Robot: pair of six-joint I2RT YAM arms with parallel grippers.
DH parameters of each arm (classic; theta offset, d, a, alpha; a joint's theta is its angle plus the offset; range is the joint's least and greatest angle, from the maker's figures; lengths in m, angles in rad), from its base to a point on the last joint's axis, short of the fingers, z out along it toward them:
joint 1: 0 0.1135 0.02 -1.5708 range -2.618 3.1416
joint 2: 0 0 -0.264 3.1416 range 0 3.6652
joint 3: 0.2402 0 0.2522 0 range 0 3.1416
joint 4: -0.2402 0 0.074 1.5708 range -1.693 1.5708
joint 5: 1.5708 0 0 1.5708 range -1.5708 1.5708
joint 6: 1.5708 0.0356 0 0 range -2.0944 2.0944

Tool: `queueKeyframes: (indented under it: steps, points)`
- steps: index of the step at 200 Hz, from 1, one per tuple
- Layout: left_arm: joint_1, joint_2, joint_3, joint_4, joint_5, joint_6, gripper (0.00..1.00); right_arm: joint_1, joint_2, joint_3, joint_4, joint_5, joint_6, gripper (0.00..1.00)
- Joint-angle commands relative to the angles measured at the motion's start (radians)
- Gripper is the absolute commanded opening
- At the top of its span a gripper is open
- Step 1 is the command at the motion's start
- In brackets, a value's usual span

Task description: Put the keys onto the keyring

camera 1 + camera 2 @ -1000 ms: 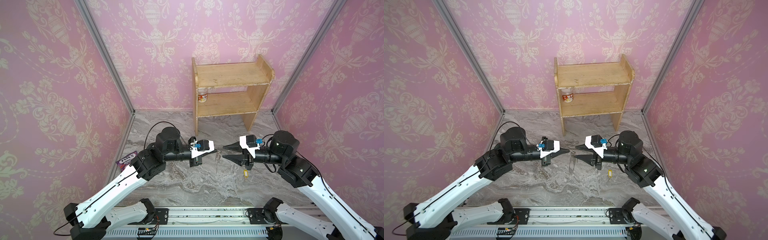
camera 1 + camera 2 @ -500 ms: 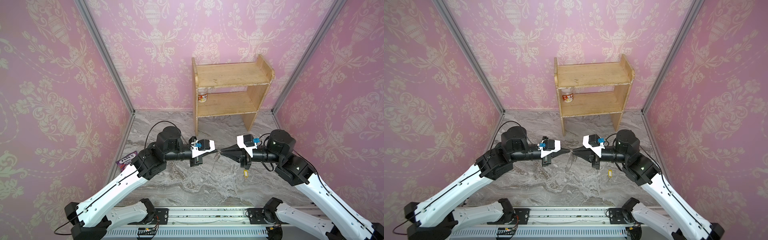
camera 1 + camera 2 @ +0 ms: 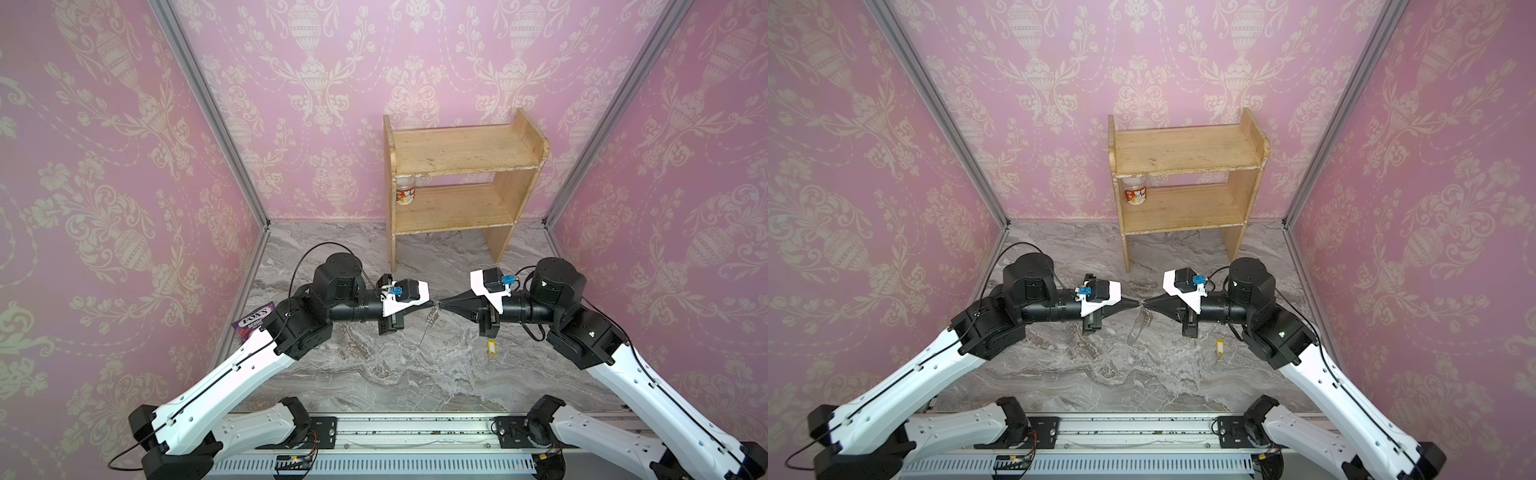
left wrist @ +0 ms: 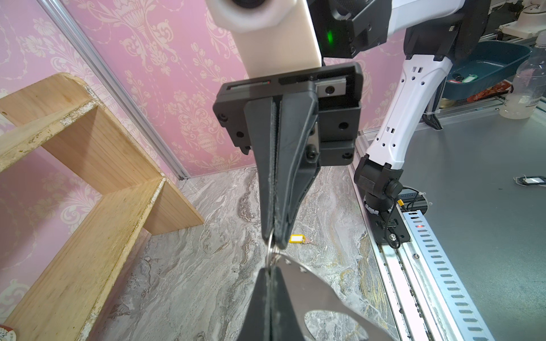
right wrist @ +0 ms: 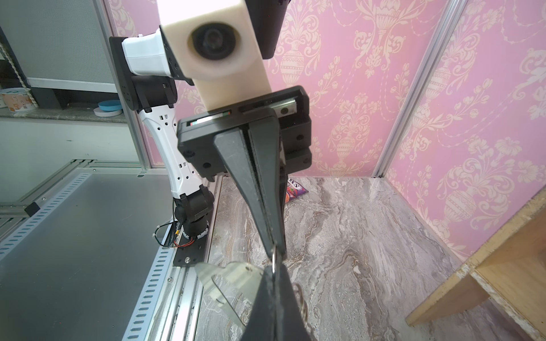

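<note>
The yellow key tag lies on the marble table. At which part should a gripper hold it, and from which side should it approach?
Probably the yellow tag, pinched across its long edges, from straight above. It lies flat on the table, and its body is wider than the small key at one end, which should stay free for threading.

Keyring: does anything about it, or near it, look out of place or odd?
The keyring hangs tilted in the air, pinched by a ring between the shut left gripper and right gripper, tip to tip. The keys lie apart on the table, untouched. Nothing looks damaged.
</note>
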Motion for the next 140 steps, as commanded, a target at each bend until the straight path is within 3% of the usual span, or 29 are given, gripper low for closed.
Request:
queueKeyframes:
  steps: [1,14,26,53,75,140]
  points:
    - [0.001,-0.016,0.004,0.078,0.003,-0.014,0.14,0.009,0.012,0.023,-0.019,-0.038,0.029,0.00]
    - [0.001,-0.020,-0.005,0.097,-0.004,-0.021,0.24,0.009,0.006,0.022,-0.019,-0.032,0.030,0.00]
    - [0.000,-0.022,-0.011,0.107,-0.007,-0.027,0.27,0.009,0.003,0.023,-0.016,-0.033,0.030,0.00]
    - [0.000,-0.023,-0.015,0.113,0.006,-0.036,0.28,0.005,-0.003,0.024,0.008,-0.027,0.054,0.00]
    - [0.001,-0.025,-0.027,0.123,0.000,-0.042,0.29,-0.020,-0.037,-0.023,0.149,-0.026,0.152,0.00]
    - [0.001,-0.045,-0.113,0.330,0.041,-0.155,0.30,-0.058,-0.021,-0.036,0.308,-0.123,0.295,0.00]
